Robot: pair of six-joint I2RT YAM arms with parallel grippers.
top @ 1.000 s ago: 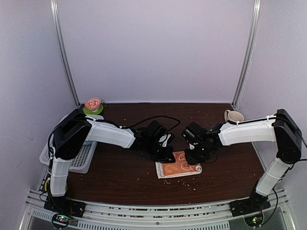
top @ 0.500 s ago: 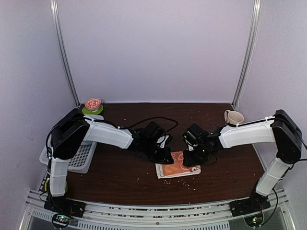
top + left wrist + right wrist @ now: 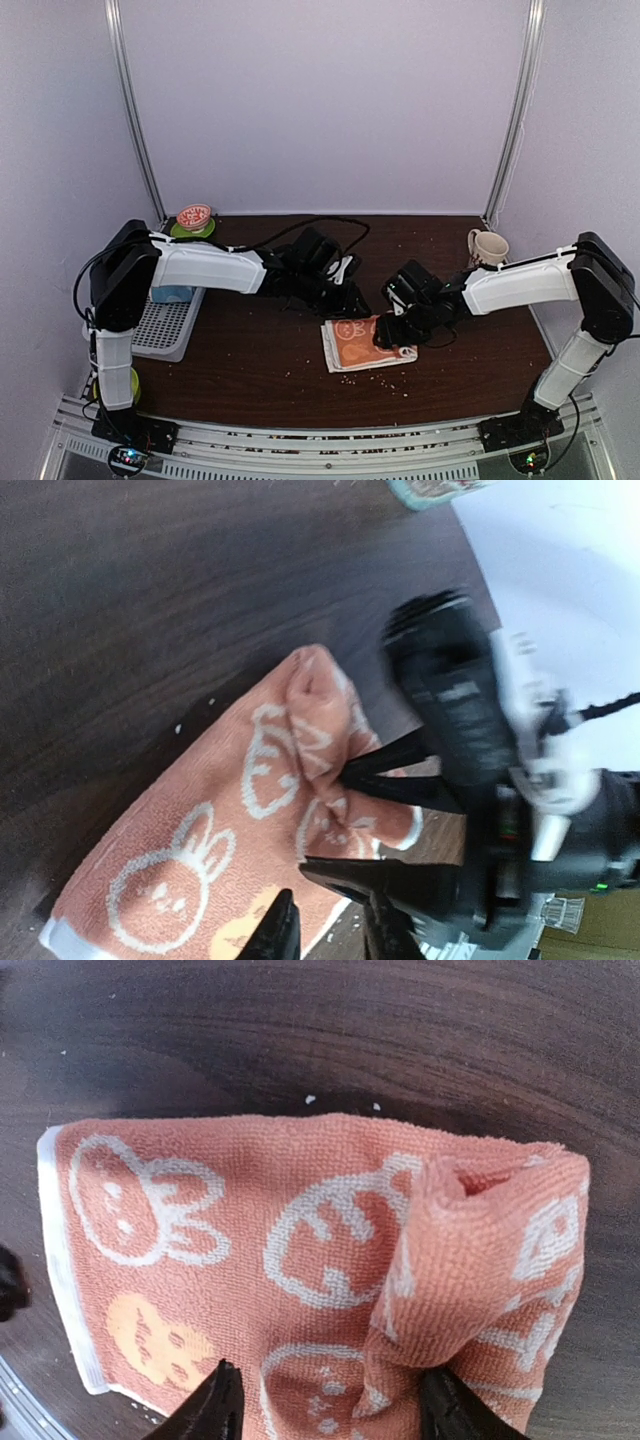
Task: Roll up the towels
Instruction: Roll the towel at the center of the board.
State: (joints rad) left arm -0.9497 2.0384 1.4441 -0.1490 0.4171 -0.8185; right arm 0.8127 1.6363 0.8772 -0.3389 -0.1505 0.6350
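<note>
An orange towel [image 3: 362, 346] with white rabbit prints lies flat on the dark wooden table, its right end curled over into a short loose roll [image 3: 490, 1250]. My right gripper [image 3: 332, 1412] is open low over the towel [image 3: 250, 1230], one finger on the flat cloth and the other against the roll. My left gripper [image 3: 330, 935] hovers a little open above the towel's [image 3: 190, 850] edge, with nothing between its fingers. In the top view the left gripper [image 3: 352, 300] is just behind the towel and the right gripper [image 3: 388, 334] is at its right end. Something light blue [image 3: 172, 294] shows in the basket, mostly hidden.
A white slotted basket [image 3: 160, 335] sits at the table's left edge under my left arm. A red and green dish [image 3: 194, 218] stands at the back left, a cream mug [image 3: 487, 245] at the back right. Crumbs dot the table near the towel.
Both grippers have opened and let go of the towel. The right gripper slid left over the cloth and the left rose a little. The towel's right end now lies curled over.
</note>
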